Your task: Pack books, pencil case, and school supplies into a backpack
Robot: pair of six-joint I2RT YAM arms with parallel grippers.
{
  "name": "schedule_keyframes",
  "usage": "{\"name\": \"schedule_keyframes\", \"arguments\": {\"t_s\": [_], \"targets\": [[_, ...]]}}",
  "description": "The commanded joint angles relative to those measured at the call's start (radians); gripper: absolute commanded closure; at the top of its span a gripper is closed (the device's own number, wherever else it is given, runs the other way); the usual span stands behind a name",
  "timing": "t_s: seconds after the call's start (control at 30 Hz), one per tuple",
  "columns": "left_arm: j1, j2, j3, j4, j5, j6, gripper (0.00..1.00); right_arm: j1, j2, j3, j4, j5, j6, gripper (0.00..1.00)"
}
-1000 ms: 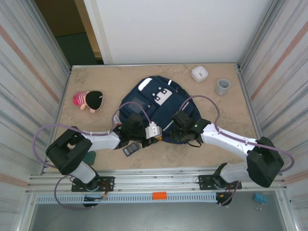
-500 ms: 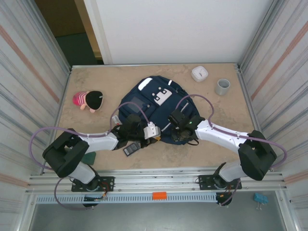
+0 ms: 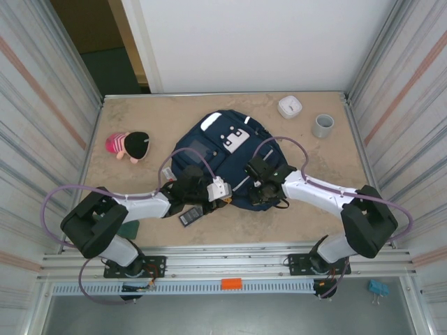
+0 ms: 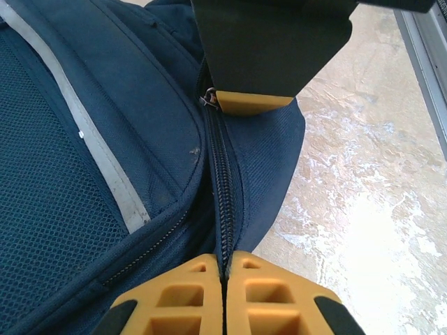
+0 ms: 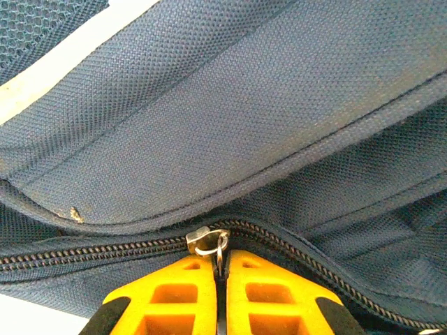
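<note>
First, logged a dark green book (image 3: 130, 229) flat on the bench (image 3: 160, 118) at the near left, mostly hidden under the left arm. Just beyond, noted a black rectangle (image 3: 190, 215) with a grey panel, lying on the bench just beside the near edge of the backpack (image 3: 223, 150); any print on it too small to read.

Found left gripper (image 4: 223, 273) closed, orange fingers pressed flat together, pinching the backpack's near rim right on the zipper line, teeth running straight into the join.

Found right gripper (image 5: 220, 262) closed as well, fingers together on the metal ring of the zipper pull (image 5: 208, 240), slider sitting just above the tips. From the left wrist view, saw one of its orange fingertips (image 4: 251, 102) at that pull, straight ahead, with zipper teeth meshed between the two grippers.

Recorded backpack as navy fabric, lying flat mid-bench, with white reflective strips and mesh panels. Spotted a white patch (image 3: 235, 139) on its upper face, dark marks there too small to read; could not make out a brand.

Off to the left, apart from the backpack, noted a pink and black plush toy (image 3: 129, 145).

Farthest out, toward the right corner, logged a white round device (image 3: 290, 107) and a grey cup (image 3: 323, 125), upright, near each other and well apart from the backpack.
</note>
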Motion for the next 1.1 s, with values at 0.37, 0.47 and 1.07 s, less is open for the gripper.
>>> {"name": "schedule_keyframes", "arguments": {"t_s": [0.37,0.47,1.07], "targets": [[0.015,-0.041,0.006,-0.063,-0.168,0.006,1.00,-0.230,-0.144,-0.068,-0.120,-0.072,-0.137,1.00],[0.019,-0.053,-0.001,-0.064,-0.189,-0.013,0.99,-0.236,-0.154,-0.071,-0.111,-0.109,-0.144,1.00],[0.046,-0.364,0.097,-0.576,-0.572,-1.261,0.27,-0.128,-0.211,-0.156,0.102,-0.263,-0.035,1.00]]}}
